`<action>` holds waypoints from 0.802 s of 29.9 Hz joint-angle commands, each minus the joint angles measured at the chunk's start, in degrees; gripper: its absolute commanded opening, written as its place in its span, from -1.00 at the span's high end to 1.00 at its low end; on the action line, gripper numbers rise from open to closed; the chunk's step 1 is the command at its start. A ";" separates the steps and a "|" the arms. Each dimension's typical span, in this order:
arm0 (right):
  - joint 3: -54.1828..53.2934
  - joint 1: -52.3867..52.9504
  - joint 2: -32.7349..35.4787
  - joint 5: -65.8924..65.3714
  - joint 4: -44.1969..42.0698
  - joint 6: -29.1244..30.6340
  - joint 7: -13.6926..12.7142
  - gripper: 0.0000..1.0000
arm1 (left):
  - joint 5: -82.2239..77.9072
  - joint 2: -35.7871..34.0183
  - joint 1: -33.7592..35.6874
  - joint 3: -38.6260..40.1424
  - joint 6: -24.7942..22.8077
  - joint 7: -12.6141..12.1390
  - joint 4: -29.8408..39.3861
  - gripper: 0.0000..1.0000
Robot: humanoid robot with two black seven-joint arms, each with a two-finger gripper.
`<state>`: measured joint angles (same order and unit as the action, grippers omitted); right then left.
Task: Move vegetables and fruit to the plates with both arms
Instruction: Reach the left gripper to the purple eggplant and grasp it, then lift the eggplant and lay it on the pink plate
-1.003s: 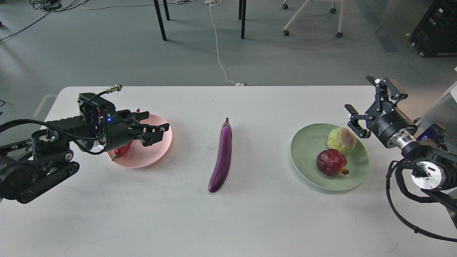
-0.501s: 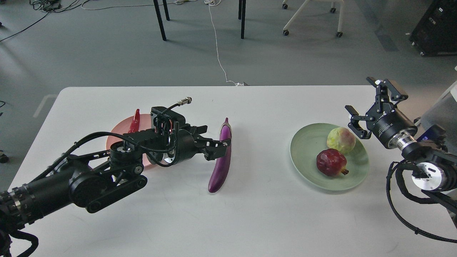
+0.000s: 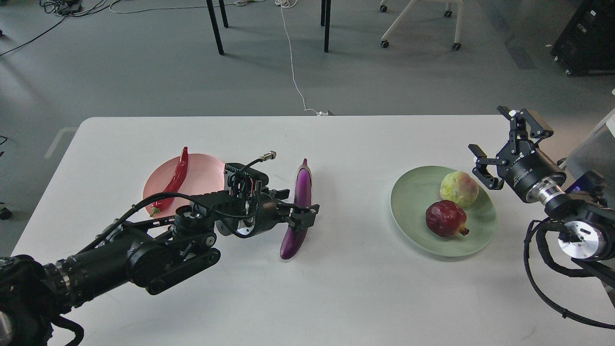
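Observation:
A purple eggplant [image 3: 302,185] lies lengthwise on the white table [image 3: 346,288] at the centre. My left gripper [image 3: 299,207] is open, its jaws astride the eggplant's lower half. A red chili pepper [image 3: 174,180] lies on the left side of the pale pink plate [image 3: 204,170]. The pale green plate [image 3: 413,202] holds a yellow-green fruit [image 3: 459,189] and a dark red pomegranate-like fruit [image 3: 446,217]. My right gripper [image 3: 504,146] is open and empty, raised just beyond the green plate's right rim.
My left arm [image 3: 144,254] stretches across the table's front left and covers the pink plate's near edge. Table legs, a white cable and a chair base stand on the floor behind the table's far edge.
My left gripper has moved right from over the pink plate, leaving the chili there, and has come down around the eggplant. The right gripper has drifted slightly right.

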<state>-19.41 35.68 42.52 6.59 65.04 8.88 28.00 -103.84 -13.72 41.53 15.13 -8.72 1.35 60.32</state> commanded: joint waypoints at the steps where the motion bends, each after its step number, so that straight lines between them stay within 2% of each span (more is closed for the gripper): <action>1: -0.01 -0.08 0.37 0.00 0.00 0.09 0.00 -0.95 | -0.13 0.18 -0.75 -0.01 -0.68 -0.03 -0.38 -0.05; 4: -0.01 -0.08 0.37 0.00 -0.09 0.09 0.00 -0.95 | -0.22 -0.08 -1.02 -0.01 -1.29 -0.20 -0.29 0.53; 5: -0.01 -0.08 0.37 0.00 0.00 0.09 0.00 -0.95 | -0.22 -0.26 -1.02 -0.01 -1.38 -0.73 -0.29 0.64; 7: -0.01 -0.08 0.29 0.00 0.00 0.09 0.00 -0.95 | 0.04 -0.78 -1.02 -0.01 -1.38 -2.04 0.23 0.75; 11: -0.01 -0.08 0.29 0.00 0.00 0.09 0.00 -0.95 | 0.39 -1.75 -0.93 1.04 -1.21 -2.84 1.81 0.79; 17: -0.01 -0.08 0.20 0.00 0.00 0.09 0.00 -0.95 | 3.82 -12.01 0.91 2.45 -1.03 -2.76 8.14 0.78; 20: -0.01 -0.08 -0.15 0.00 0.00 0.09 0.00 -0.95 | 4.00 -19.57 0.92 2.45 -1.03 -1.35 9.55 0.78; 24: 0.08 0.01 -0.42 0.00 0.00 0.09 0.00 -0.95 | 4.17 -26.96 -0.31 2.27 -0.86 2.51 9.73 0.73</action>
<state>-19.43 35.59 42.25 6.59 65.04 8.96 28.00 -99.86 -35.64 42.22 17.56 -9.68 1.37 69.85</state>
